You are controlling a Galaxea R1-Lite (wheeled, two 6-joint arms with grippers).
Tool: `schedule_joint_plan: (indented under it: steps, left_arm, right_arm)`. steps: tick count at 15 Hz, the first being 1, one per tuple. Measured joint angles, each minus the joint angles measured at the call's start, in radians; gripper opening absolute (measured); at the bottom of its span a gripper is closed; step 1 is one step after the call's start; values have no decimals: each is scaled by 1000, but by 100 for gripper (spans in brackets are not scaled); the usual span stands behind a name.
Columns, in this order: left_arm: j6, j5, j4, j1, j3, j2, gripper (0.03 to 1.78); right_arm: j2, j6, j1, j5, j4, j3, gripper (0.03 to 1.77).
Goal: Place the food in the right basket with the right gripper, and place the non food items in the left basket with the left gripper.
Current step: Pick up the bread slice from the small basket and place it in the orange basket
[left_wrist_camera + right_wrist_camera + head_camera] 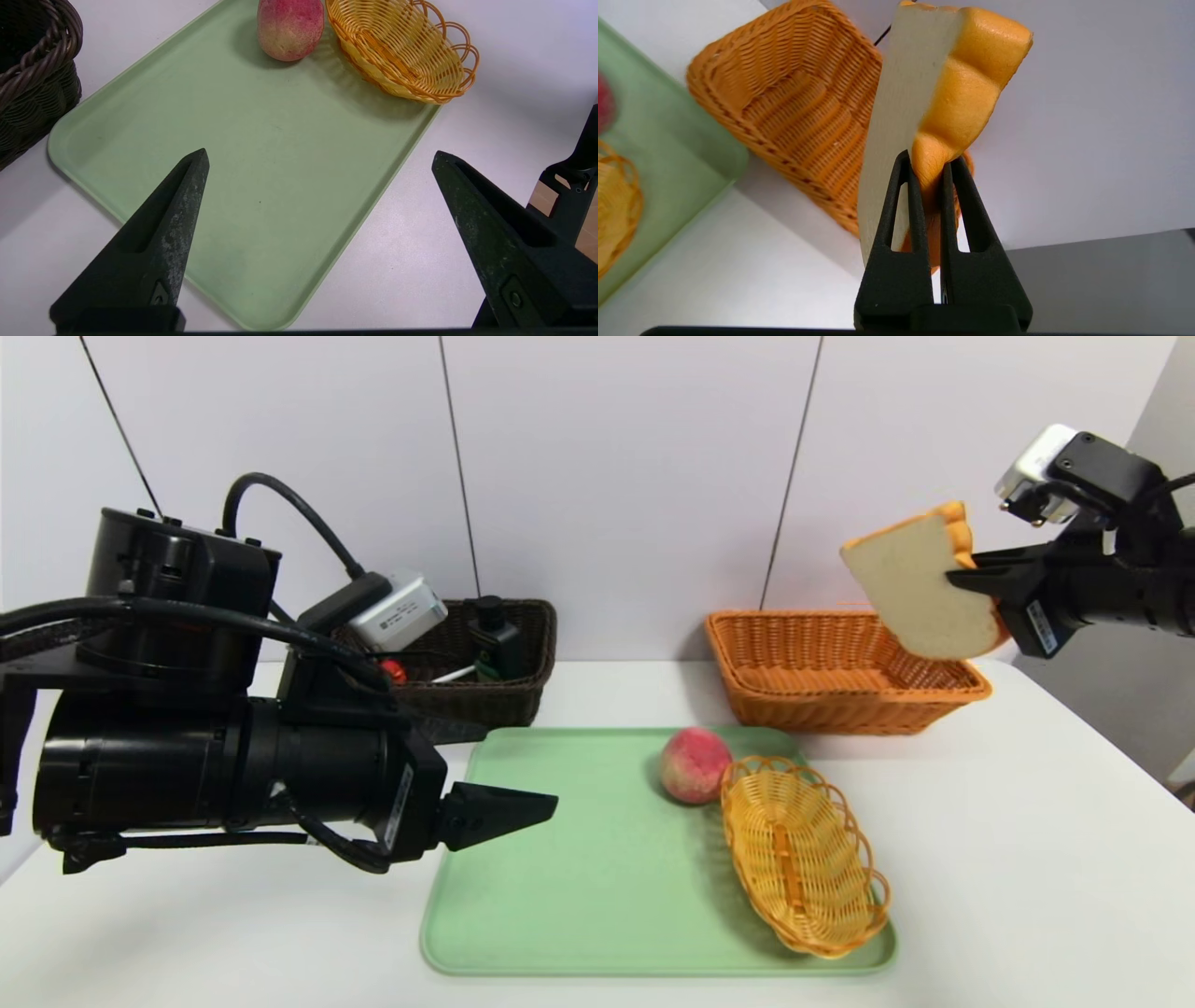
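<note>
With the right end effector pinching the bread slice above the orange wicker basket, the placing step appears in hand; next, lower the slice inside the rim and release, while the left end effector, spread and empty, idles near the green tray.

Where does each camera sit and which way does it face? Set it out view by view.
Head view: on the head, facing forward and down; both arms show.
Left wrist view: on the left arm, over the tray; its gripper's open fingers show.
Right wrist view: on the right arm, towards the orange basket; its gripper shows, shut on the bread.
All share the peach.
</note>
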Motion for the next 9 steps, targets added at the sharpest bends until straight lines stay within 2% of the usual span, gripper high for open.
schedule_joint_plan:
  steps: [3, 6, 9]
  left_arm:
    - [0, 0, 0, 0, 1, 5, 169]
    - [-1, 2, -2, 0, 3, 10, 169]
    - [-3, 2, -18, 1, 11, 15, 169]
  right_arm:
    - [78, -58, 9, -60, -115, -11, 12]
    - [182, -70, 23, -111, -238, -33, 12]
    - [266, -56, 38, -119, -248, -62, 12]
